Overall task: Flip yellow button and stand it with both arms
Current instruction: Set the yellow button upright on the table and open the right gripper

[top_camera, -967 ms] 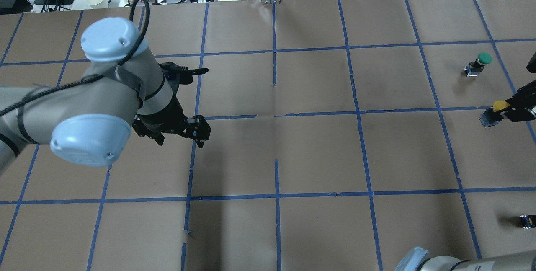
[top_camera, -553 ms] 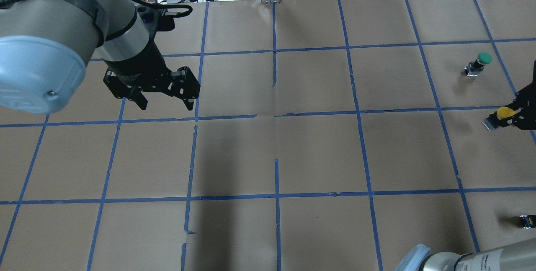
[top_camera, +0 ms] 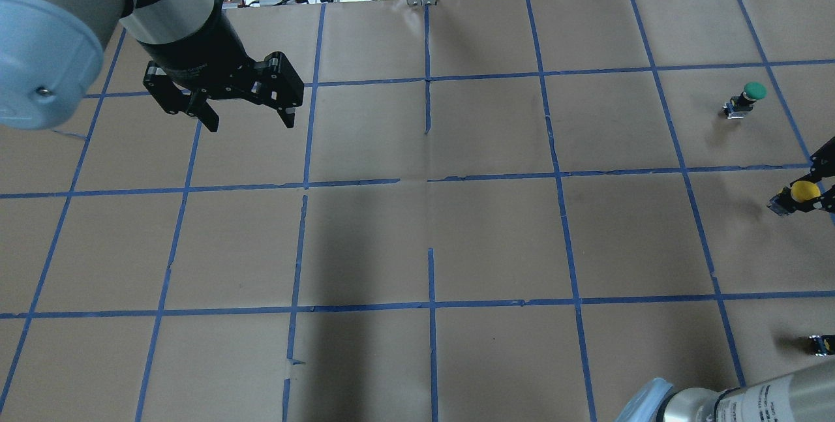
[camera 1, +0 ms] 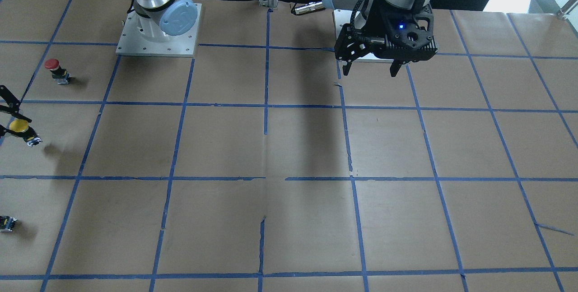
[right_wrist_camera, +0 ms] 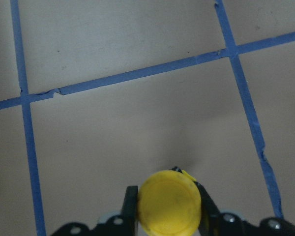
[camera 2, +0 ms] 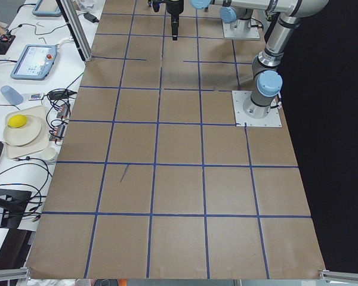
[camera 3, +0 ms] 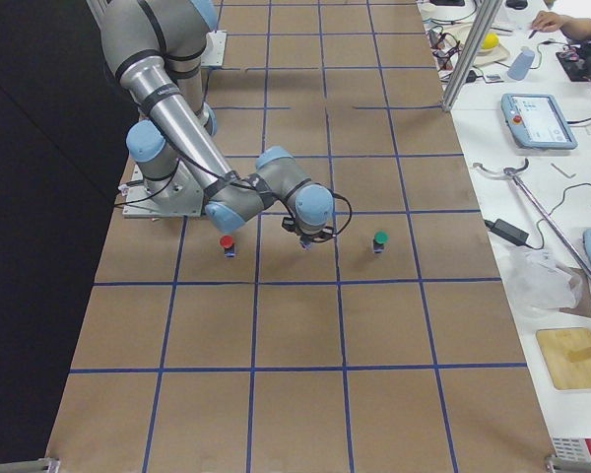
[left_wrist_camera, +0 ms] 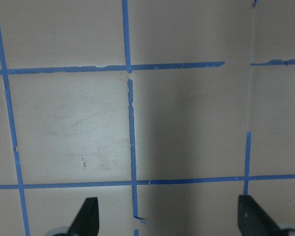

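The yellow button [top_camera: 804, 191] is at the table's far right edge, its round yellow cap turned up towards the overhead camera. My right gripper [top_camera: 812, 194] is shut on it, with the black fingers [right_wrist_camera: 129, 206] on either side just under the cap [right_wrist_camera: 169, 201]. In the front view the button [camera 1: 19, 126] is at the left edge and throws a shadow beside it; it looks held slightly off the paper. My left gripper [top_camera: 244, 119] hangs open and empty high over the far left of the table, its fingertips [left_wrist_camera: 91, 216] wide apart.
A green-capped button [top_camera: 750, 94] stands beyond the yellow one. A red-capped button [camera 1: 53, 66] stands near the right arm's base. Its small black base shows near the right edge of the top view. Brown paper with a blue tape grid [top_camera: 430, 187] covers the table.
The left arm rose, its gripper staying open. The right gripper drew the yellow button a little right and nearer, and the cap turned upward.
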